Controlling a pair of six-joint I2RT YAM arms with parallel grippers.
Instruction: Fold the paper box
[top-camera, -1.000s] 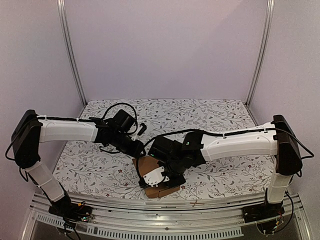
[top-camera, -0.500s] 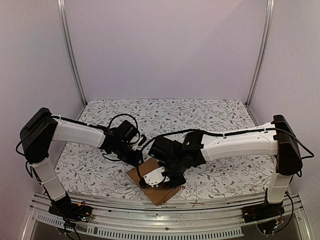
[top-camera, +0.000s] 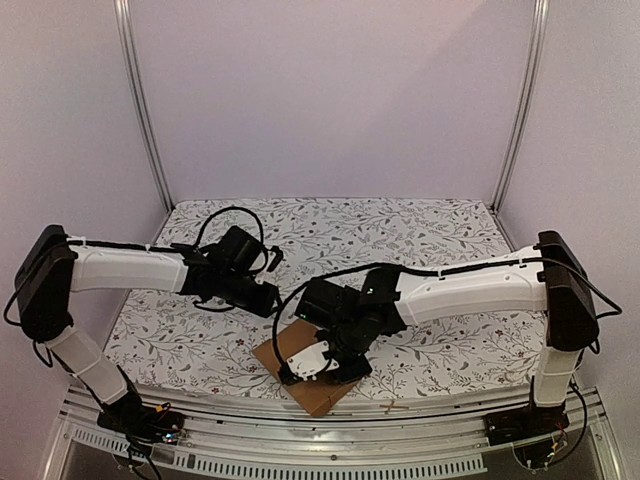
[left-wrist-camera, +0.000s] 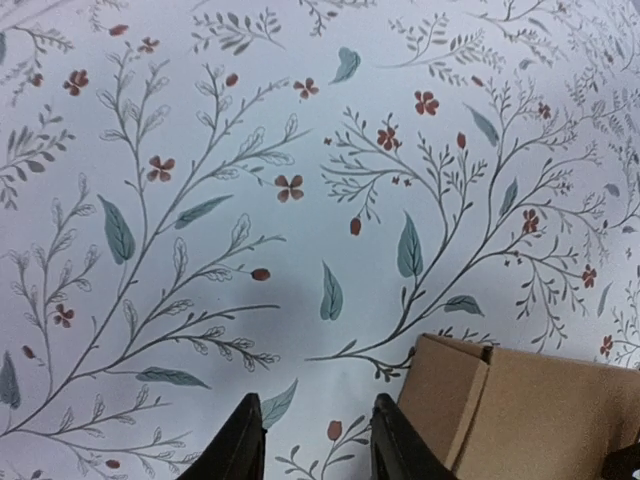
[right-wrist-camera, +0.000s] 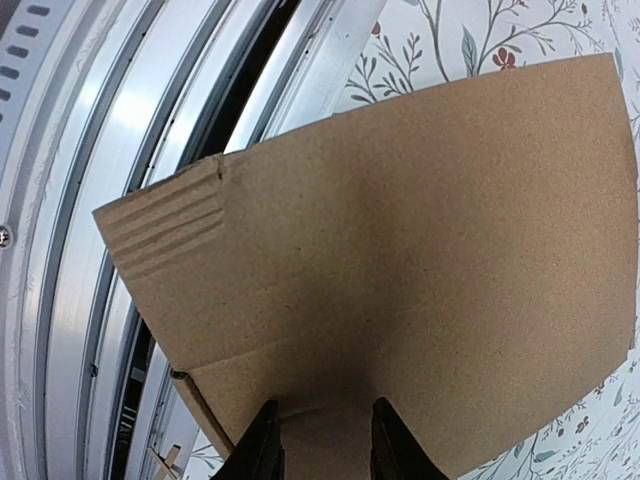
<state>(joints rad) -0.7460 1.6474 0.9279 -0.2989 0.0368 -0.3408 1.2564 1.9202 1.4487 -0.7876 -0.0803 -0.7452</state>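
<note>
Fingers of the left gripper (top-camera: 267, 299), seen from the top camera, hang over the flowered surface (top-camera: 420, 235) just beyond the far left corner of the paper box (top-camera: 315, 395). We cannot tell from here whether they touch it. The right gripper (top-camera: 297, 372) is down on the box, which lies at the near edge of the surface by the metal rail (top-camera: 330, 428).

From the left wrist, we find both fingers (left-wrist-camera: 245, 450) moderately apart with only bare surface between them. The box lies just to their right, clear of them.

From the right wrist, the fingers (right-wrist-camera: 262, 445) stand narrow with brown cardboard filling the gap. They are open over the box, and its panel stretches away over the rail.
</note>
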